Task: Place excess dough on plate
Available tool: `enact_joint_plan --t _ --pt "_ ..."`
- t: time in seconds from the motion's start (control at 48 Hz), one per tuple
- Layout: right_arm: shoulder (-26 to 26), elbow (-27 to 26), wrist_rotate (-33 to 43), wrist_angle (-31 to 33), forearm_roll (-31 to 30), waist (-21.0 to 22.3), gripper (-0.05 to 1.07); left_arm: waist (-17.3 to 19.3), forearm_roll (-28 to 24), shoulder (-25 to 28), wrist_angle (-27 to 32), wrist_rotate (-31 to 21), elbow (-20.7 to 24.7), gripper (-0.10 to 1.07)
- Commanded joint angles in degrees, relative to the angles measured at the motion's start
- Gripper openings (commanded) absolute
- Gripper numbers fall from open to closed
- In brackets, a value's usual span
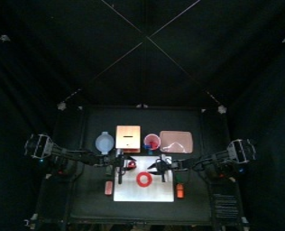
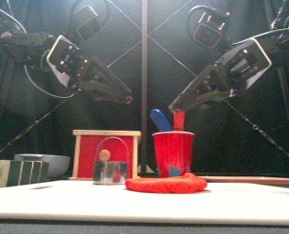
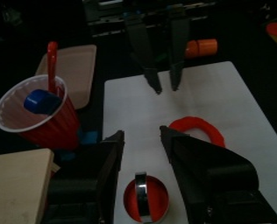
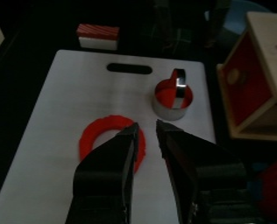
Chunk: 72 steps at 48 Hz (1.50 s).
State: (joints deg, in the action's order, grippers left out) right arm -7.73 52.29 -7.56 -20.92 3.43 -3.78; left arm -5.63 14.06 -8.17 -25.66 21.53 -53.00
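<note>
The excess dough point(image 1: 144, 180), a red ring, lies flat on a white cutting board point(image 1: 142, 200); it also shows in the front view point(image 2: 166, 184). The pale pink plate point(image 1: 177, 142) stands empty behind the board at the right. My left gripper point(image 1: 129, 164) hangs open above the board's back left; its wrist view shows the dough point(image 3: 200, 131) off to one side. My right gripper point(image 1: 160, 165) hangs open above the board's back right, just over the dough's edge point(image 4: 103, 131). Neither touches the dough.
A metal cutter with a small red disc point(image 4: 173, 96) stands on the board beside the dough. A red cup point(image 2: 174, 151) with a blue tool, a tan wooden box and a pale blue round object point(image 1: 104, 141) stand behind.
</note>
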Motion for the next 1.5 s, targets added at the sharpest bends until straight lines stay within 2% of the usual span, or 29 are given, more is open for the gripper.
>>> enact_joint_plan --t 0.0,0.125,0.438,1.146,1.333,1.479 --pt "-3.96 0.09 0.00 -0.53 -0.79 0.97 0.66 -0.53 -0.70 -0.70 -3.78 -0.09 -0.26 0.78" --pt "-7.29 1.05 0.00 -0.88 -1.32 1.85 0.66 -0.79 -0.70 -0.44 -8.09 -0.35 -1.85 0.78" --pt "-12.74 3.60 -0.09 -1.93 -1.32 2.55 0.65 -1.76 0.79 -0.35 -11.60 -0.53 -3.16 0.78" --pt "-12.48 6.06 0.26 -1.76 -1.49 4.48 0.65 -1.58 0.35 0.35 -11.78 -0.26 -2.37 0.78" --pt "-12.39 5.27 0.62 -1.05 1.58 4.39 0.66 -1.67 0.35 0.35 -11.78 -0.26 -2.20 0.78" --pt "-12.39 3.52 0.53 1.49 8.44 2.99 0.69 -1.67 0.35 0.35 -11.78 -0.18 -2.29 0.78"
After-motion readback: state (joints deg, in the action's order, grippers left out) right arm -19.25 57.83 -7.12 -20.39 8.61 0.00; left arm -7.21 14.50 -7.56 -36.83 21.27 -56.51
